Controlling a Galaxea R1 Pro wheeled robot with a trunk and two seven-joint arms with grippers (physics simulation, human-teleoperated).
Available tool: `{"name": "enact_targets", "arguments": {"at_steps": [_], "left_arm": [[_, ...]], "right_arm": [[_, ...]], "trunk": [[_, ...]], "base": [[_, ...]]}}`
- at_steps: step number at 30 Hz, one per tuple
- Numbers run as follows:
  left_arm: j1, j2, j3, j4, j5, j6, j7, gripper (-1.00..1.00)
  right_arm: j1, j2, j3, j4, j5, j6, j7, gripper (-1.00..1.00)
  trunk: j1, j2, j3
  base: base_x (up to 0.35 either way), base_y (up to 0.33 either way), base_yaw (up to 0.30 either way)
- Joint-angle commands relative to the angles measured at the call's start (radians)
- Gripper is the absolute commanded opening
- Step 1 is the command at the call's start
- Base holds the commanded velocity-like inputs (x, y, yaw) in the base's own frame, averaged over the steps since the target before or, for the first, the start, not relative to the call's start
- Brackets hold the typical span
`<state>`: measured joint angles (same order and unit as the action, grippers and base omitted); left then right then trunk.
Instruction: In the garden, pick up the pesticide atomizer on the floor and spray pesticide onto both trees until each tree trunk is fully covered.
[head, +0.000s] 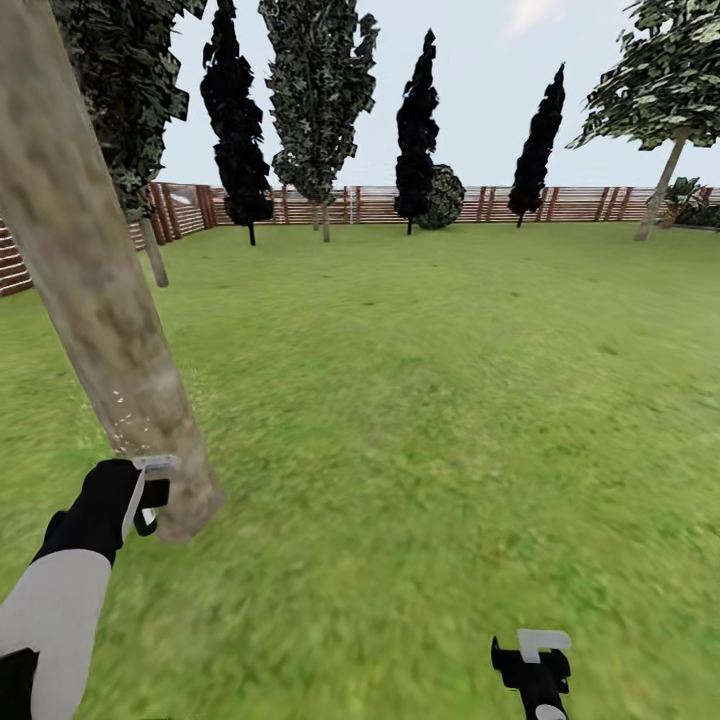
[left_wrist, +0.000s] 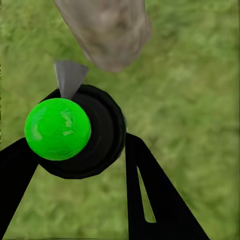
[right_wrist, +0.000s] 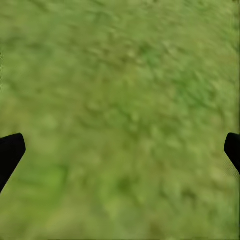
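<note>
A thick mottled tan-grey tree trunk (head: 90, 270) leans up the left side of the head view, with a fine scatter of white pesticide specks (head: 125, 415) low on its bark. My left gripper (head: 150, 495) is right beside the trunk's base. In the left wrist view it is shut on the pesticide atomizer (left_wrist: 100, 135), a round black body with a bright green cap (left_wrist: 57, 128) and a grey nozzle (left_wrist: 69, 77) aimed at the trunk (left_wrist: 107, 30). My right gripper (head: 535, 650) hangs open over bare grass (right_wrist: 120, 100), holding nothing. A second light-trunked tree (head: 660, 185) stands far right.
Green lawn (head: 430, 400) stretches ahead to a brown slatted fence (head: 580, 203). Dark narrow cypress-like trees (head: 417, 120) and a round bush (head: 443, 197) line the fence. A thinner trunk (head: 153, 250) stands behind the near tree on the left.
</note>
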<state>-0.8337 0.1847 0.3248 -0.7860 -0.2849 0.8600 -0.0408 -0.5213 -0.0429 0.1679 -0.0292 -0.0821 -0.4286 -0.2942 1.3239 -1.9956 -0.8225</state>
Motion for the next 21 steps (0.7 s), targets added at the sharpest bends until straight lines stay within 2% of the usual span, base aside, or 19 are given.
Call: {"name": "enact_targets", "arguments": {"at_steps": [1, 12, 16, 21], "left_arm": [[0.000, -0.001, 0.002, -0.001, -0.006, 0.004, -0.004, -1.00], [0.001, 0.004, -0.001, 0.007, -0.011, 0.002, 0.002, -1.00], [0.001, 0.008, 0.000, 0.010, -0.009, 0.002, 0.050, -1.00], [0.001, 0.002, -0.003, -0.001, -0.011, 0.004, 0.060, -1.00]], "right_arm": [[0.000, 0.000, 0.008, 0.000, -0.008, -0.002, -0.002, 1.00], [0.000, 0.001, 0.009, 0.000, -0.009, -0.002, -0.002, 1.00], [0.000, 0.001, 0.009, 0.000, -0.009, -0.002, -0.002, 1.00], [0.000, 0.001, 0.009, 0.000, -0.009, -0.002, -0.002, 1.00]], "trunk": [[0.000, 0.000, -0.001], [0.000, 0.000, -0.001], [0.000, 0.000, -0.001], [0.000, 0.000, -0.001]], "base": [[0.108, -0.263, 0.253], [0.099, -0.263, 0.275], [0.117, -0.263, 0.277], [0.137, -0.263, 0.141]]}}
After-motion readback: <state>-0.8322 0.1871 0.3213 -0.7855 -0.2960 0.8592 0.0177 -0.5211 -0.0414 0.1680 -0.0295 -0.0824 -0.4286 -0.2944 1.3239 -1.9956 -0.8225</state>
